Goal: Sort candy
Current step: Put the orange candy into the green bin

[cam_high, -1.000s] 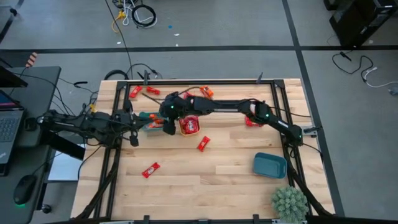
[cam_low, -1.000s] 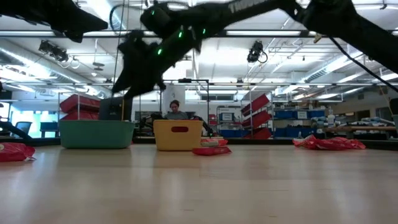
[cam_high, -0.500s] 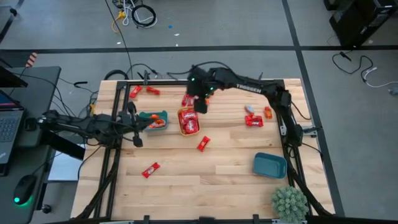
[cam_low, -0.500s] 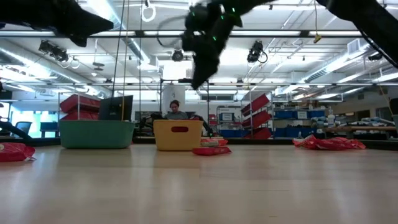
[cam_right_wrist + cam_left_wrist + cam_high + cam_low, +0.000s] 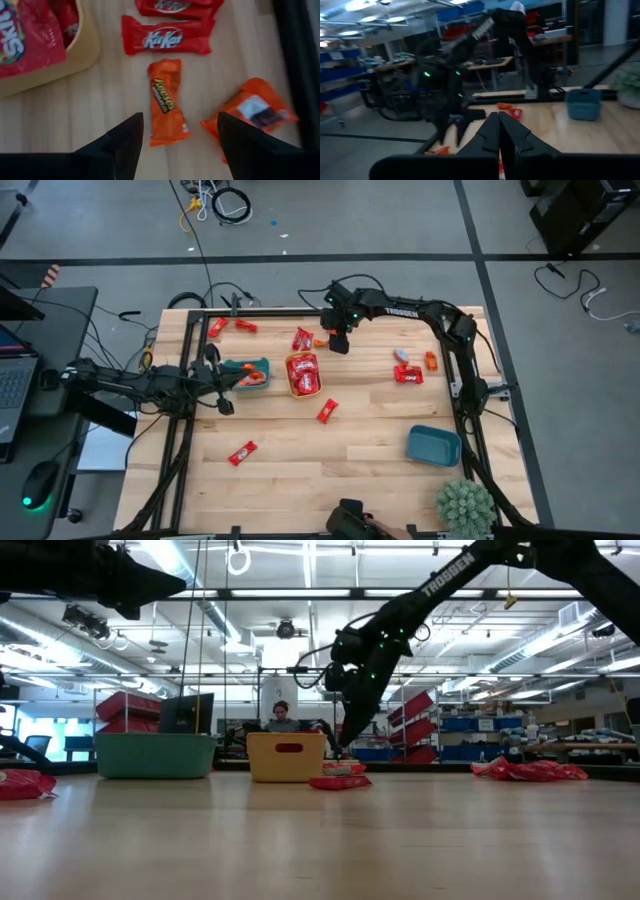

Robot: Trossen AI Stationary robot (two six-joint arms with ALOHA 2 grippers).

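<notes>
My right gripper [image 5: 338, 343] [image 5: 180, 145] is open and hangs low over the far middle of the table. Its fingers stand on either side of an orange wrapped candy [image 5: 165, 102] lying flat on the wood, without touching it. A second orange candy [image 5: 250, 112] and two red candies [image 5: 167, 40] lie close by. The yellow bowl [image 5: 304, 375] holds red candies. The teal bowl [image 5: 247, 373] holds an orange candy. My left gripper [image 5: 222, 398] [image 5: 499, 135] is shut and empty, just left of the teal bowl.
Loose red candies lie at the far left [image 5: 218, 327], the middle [image 5: 327, 411], the near left [image 5: 243, 452] and the right [image 5: 410, 375]. A blue bowl [image 5: 433, 446] and a potted plant [image 5: 465, 505] stand at the near right. A person sits behind the table [image 5: 281, 717].
My right gripper has gone from over the teal bowl toward the table's right and far edge, past the yellow bowl, and has come down over the orange candy. An orange candy now shows in the teal bowl where the gripper stood.
</notes>
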